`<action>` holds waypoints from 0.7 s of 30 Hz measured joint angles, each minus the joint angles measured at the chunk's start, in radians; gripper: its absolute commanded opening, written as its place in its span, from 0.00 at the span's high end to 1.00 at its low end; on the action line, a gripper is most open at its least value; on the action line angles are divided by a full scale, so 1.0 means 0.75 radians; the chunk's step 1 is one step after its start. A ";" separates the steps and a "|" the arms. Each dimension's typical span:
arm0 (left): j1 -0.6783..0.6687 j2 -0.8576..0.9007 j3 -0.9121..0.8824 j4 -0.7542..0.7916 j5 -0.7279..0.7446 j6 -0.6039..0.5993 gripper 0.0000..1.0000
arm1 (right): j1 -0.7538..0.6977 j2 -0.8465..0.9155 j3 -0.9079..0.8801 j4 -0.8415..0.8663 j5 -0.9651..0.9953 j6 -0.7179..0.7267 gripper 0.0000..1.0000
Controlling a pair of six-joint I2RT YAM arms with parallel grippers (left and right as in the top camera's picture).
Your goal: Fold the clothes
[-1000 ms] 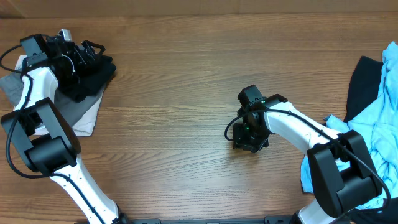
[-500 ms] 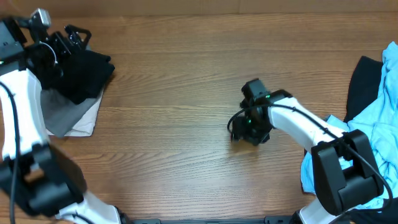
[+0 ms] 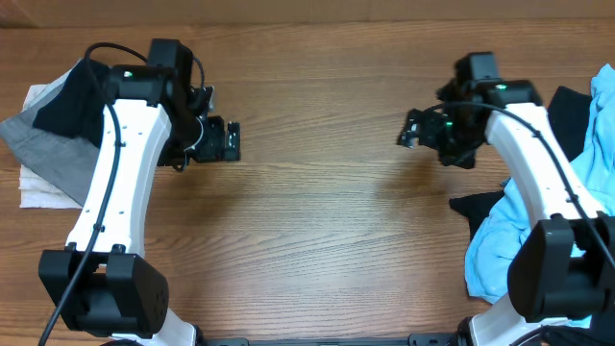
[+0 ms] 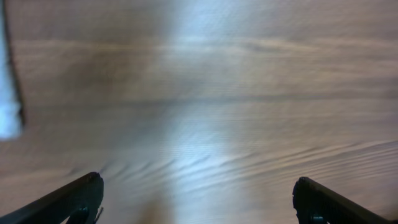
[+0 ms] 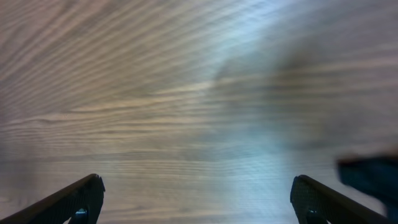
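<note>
The clothes lie in two heaps. At the far left a folded black piece (image 3: 65, 96) rests on grey fabric (image 3: 48, 159) and white fabric (image 3: 43, 197). At the right edge there is a loose light blue garment (image 3: 538, 240) with black fabric (image 3: 567, 115) behind it. My left gripper (image 3: 233, 142) hangs open over bare wood to the right of the folded heap. In the left wrist view it (image 4: 198, 196) holds nothing. My right gripper (image 3: 405, 133) is open above bare table to the left of the loose heap. It (image 5: 198, 194) is empty in its wrist view.
The wooden table (image 3: 317, 221) runs between the two heaps. A black corner of cloth (image 3: 476, 205) pokes out from the blue heap under my right arm. A white fabric edge (image 4: 7, 93) shows at the left of the left wrist view, and a dark blurred patch (image 5: 370, 174) at the right of the right wrist view.
My left gripper has left the folded heap and swung right over bare table. My right gripper has opened wide and moved up and to the right from the table's middle.
</note>
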 measured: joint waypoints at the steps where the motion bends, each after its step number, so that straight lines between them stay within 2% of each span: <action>1: -0.004 -0.007 0.000 -0.010 -0.024 -0.006 0.00 | -0.025 -0.010 0.000 -0.029 0.002 -0.008 0.00; 6: -0.008 -0.144 -0.017 -0.029 -0.096 -0.028 0.00 | -0.077 -0.105 -0.017 -0.050 0.022 -0.016 0.00; 11: -0.008 -0.528 -0.184 0.063 -0.121 -0.033 0.00 | -0.059 -0.385 -0.187 0.057 0.076 -0.001 0.00; 14: -0.010 -0.862 -0.380 0.201 -0.130 -0.036 0.00 | -0.028 -0.706 -0.413 0.195 0.137 0.014 0.00; 15: -0.010 -0.902 -0.408 0.218 -0.130 -0.038 0.00 | -0.018 -0.768 -0.458 0.226 0.152 0.014 0.00; 21: -0.010 -1.524 -0.755 0.472 -0.170 -0.069 0.00 | 0.059 -1.518 -0.826 0.456 0.313 0.035 0.00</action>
